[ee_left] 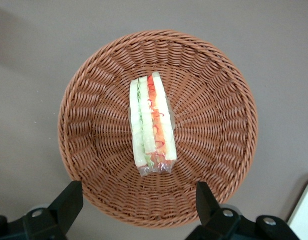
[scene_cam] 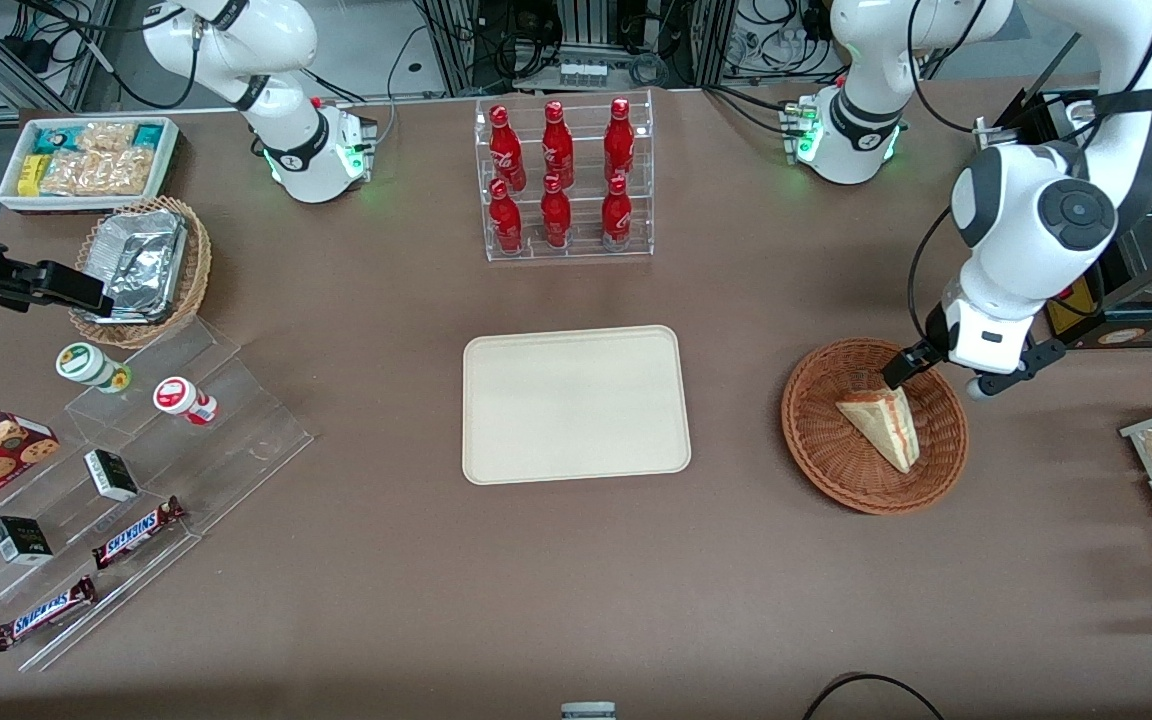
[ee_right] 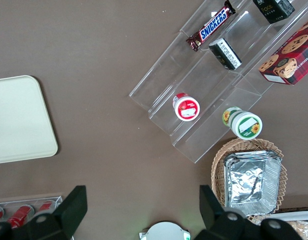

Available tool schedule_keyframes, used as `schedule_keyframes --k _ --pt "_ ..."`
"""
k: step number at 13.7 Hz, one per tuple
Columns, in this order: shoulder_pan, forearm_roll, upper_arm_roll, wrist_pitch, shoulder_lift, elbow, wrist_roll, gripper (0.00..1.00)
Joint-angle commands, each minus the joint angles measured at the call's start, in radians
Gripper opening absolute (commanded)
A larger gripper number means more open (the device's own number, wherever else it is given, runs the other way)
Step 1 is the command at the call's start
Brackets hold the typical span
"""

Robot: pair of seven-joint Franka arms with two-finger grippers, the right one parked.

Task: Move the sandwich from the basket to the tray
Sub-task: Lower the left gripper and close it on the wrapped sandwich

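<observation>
My gripper [ee_left: 136, 202] hangs above basket [ee_left: 94, 165], fingers spread wide, holding nothing. Sandwich [ee_left: 152, 122] lies in basket middle, cut edge up, untouched. Tray [scene_cam: 576, 404] sits well apart from basket, bare. Nothing done yet: descent, grasp, lift, carry, release all remain.

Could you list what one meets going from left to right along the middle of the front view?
Tan basket of foil containers → red bottles in their rack → tray → basket holding the sandwich → open claw above the basket's rim.
</observation>
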Motion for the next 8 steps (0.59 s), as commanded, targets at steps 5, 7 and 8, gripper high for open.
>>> schedule_keyframes --k 5,7,8 --pt "-0.004 0.014 0.000 0.217 0.101 -0.078 -0.065 1.00" --pt "-0.004 0.014 0.001 0.254 0.129 -0.077 -0.079 1.00" --pt "-0.004 0.014 0.000 0.277 0.142 -0.075 -0.096 1.00"
